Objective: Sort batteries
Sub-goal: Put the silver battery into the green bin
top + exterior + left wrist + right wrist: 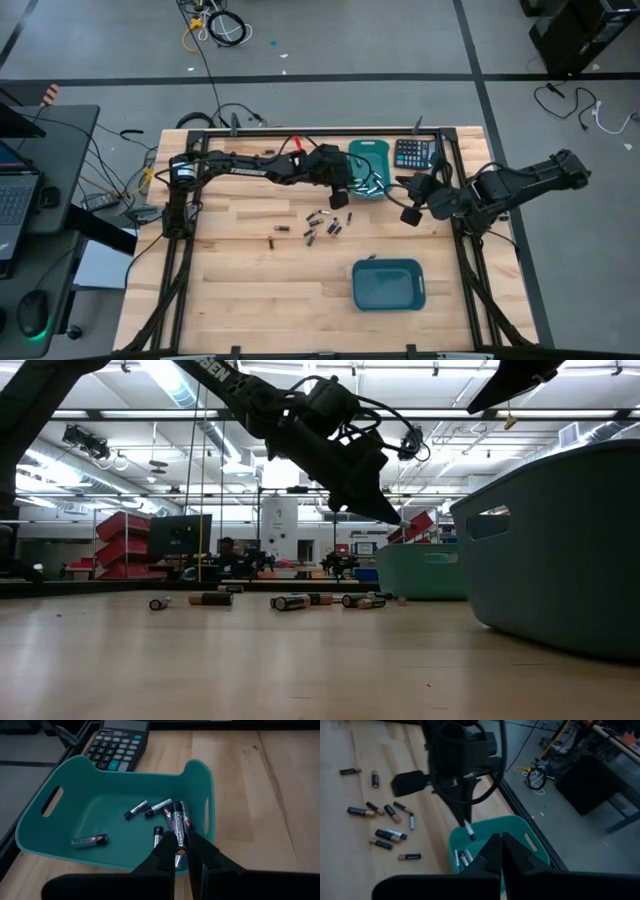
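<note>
Left wrist view puts the step plainly: the left gripper point(181, 851) pinches one dark battery point(177, 826) between its fingertips, cell hanging nose-down above the far teal bin point(40, 837), close to the bin's wall. Several cells already lie on that bin's floor. Judged stage: delivery of one sorted cell, release not yet made. The next move calls for the fingers to part with the cell clear inside the rim, so it falls among the others and does not strike the wall and bounce out.

Near to far on the tabletop point(240, 290): a second teal bin point(388, 284) sits toward the near edge, right of centre; its contents cannot be made out. Mid-table lies the scatter of loose batteries point(322, 225), unsorted, one right at the near bin's far rim. Beyond them, at the far edge, stands the receiving bin with a black calculator point(412, 153) just beside it toward the far right corner. The right gripper point(500, 851) waits near the right edge, fingers pressed together, holding nothing visible.

Surface: pale wooden planks in a dark metal frame, dry and free of spills as far as shown. Room: grey floor with cables, a laptop desk point(40, 180) off the left edge; the low view shows a workshop hall with ceiling strip lights and red shelving.
</note>
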